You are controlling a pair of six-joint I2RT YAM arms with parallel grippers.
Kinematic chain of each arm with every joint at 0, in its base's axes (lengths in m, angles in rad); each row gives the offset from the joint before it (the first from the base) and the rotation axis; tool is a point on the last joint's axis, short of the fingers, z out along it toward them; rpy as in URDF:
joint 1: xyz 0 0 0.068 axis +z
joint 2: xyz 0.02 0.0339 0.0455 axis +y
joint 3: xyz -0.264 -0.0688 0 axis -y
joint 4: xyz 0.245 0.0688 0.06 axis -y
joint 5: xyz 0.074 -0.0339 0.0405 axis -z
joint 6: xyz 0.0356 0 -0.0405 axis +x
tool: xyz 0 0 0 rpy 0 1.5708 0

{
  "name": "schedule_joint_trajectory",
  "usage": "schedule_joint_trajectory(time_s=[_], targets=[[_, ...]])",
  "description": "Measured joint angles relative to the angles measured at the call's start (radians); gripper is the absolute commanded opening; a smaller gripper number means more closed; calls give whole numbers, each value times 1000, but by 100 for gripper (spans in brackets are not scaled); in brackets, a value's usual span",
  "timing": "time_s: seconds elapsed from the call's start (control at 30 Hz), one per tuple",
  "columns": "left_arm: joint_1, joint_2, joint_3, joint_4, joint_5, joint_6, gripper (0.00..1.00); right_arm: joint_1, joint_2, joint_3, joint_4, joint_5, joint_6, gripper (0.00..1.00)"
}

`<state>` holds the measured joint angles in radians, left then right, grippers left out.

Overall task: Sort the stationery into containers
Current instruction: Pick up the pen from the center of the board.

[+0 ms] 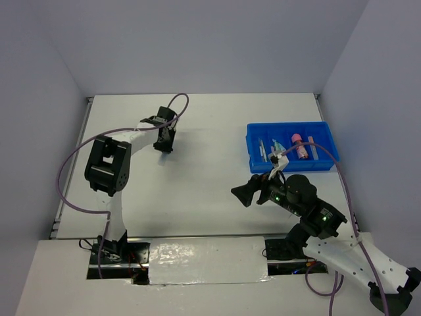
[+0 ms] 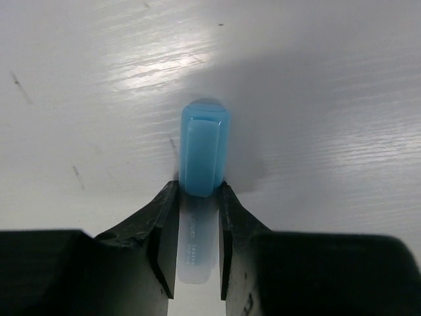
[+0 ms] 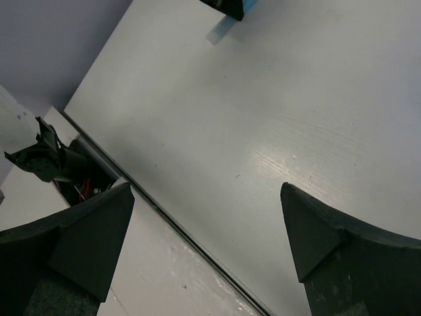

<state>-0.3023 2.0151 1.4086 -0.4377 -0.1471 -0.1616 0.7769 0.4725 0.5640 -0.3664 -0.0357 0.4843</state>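
In the left wrist view my left gripper is shut on a short blue stick with a blue cap and a pale translucent body, close over the white table. In the top view the left gripper points down at the table's far left-middle, and the stick's end sticks out from its fingers. The blue tray stands at the right and holds a pink-capped bottle, a green stick and thin pens. My right gripper is open and empty, left of and in front of the tray.
The right wrist view shows its open fingers over the table's near edge, with a dark seam and the left gripper with the blue stick at the top. Grey walls enclose the table. A purple cable loops by the left arm.
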Motion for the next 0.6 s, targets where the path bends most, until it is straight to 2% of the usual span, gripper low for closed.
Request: schedule_joint_trajectory(time_s=[0.13, 0.27, 0.43, 0.5, 0.6], targets=[[-42, -8, 7, -19, 40, -35, 0, 0, -8, -34, 17, 55, 55, 100], [-166, -167, -168, 71, 162, -121, 0, 2, -30, -64, 21, 176, 169, 100], [-420, -484, -401, 311, 315, -203, 0, 2, -43, -70, 60, 311, 287, 96], [-487, -549, -450, 433, 375, -237, 0, 2, -23, -63, 66, 355, 316, 95], [-513, -565, -503, 598, 446, -288, 0, 2, 30, -46, 70, 406, 348, 90]])
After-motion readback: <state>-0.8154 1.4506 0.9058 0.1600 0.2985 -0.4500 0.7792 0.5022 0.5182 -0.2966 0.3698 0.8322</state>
